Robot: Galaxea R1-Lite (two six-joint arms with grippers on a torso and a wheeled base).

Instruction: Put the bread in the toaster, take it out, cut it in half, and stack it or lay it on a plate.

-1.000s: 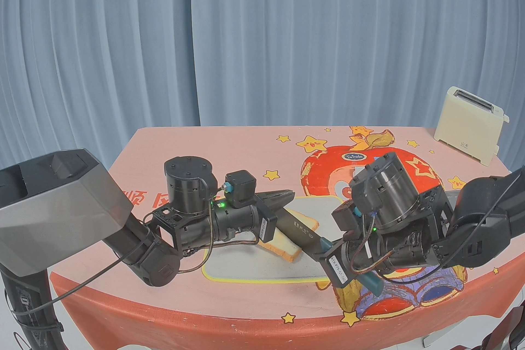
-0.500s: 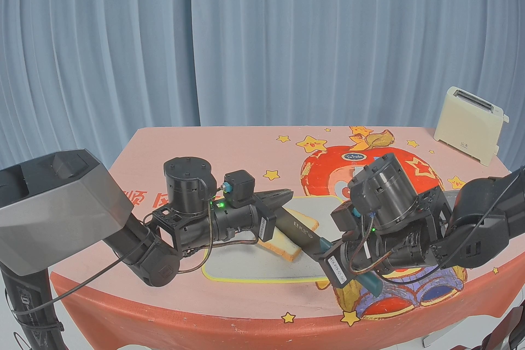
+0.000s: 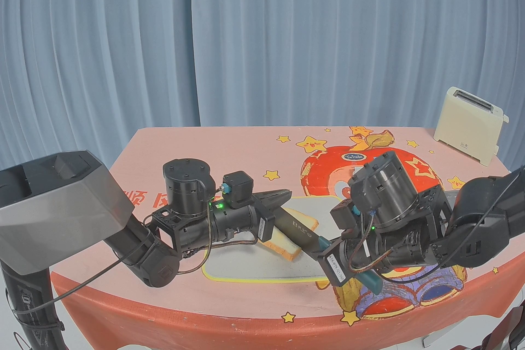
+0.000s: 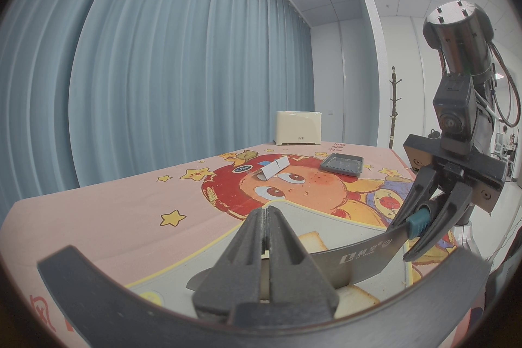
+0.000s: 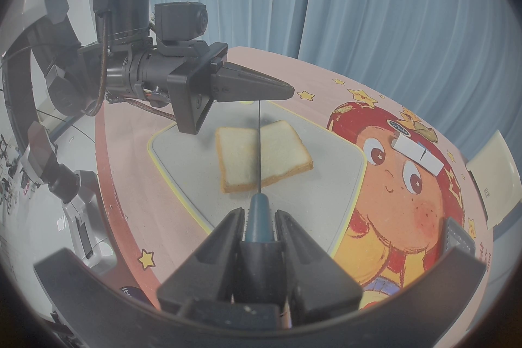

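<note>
A slice of toasted bread (image 5: 263, 153) lies on the grey cutting board (image 5: 326, 186). My right gripper (image 5: 259, 227) is shut on the teal handle of a knife (image 3: 298, 229), near the board's front right. The blade stands edge-down across the middle of the bread (image 3: 284, 247), and bread (image 4: 312, 241) shows on both sides of it. My left gripper (image 3: 281, 196) is shut with nothing in it. It sits low over the far side of the slice, close to the blade tip; I cannot tell whether it touches the bread.
The cream toaster (image 3: 470, 131) stands at the table's far right corner. A dark square plate (image 4: 341, 164) lies on the cloth between the board and the toaster. A small white card (image 5: 417, 154) rests on the printed face. The table's front edge runs close to the board.
The knife and my right gripper have edged slightly to the left across the bread. The left gripper has barely shifted.
</note>
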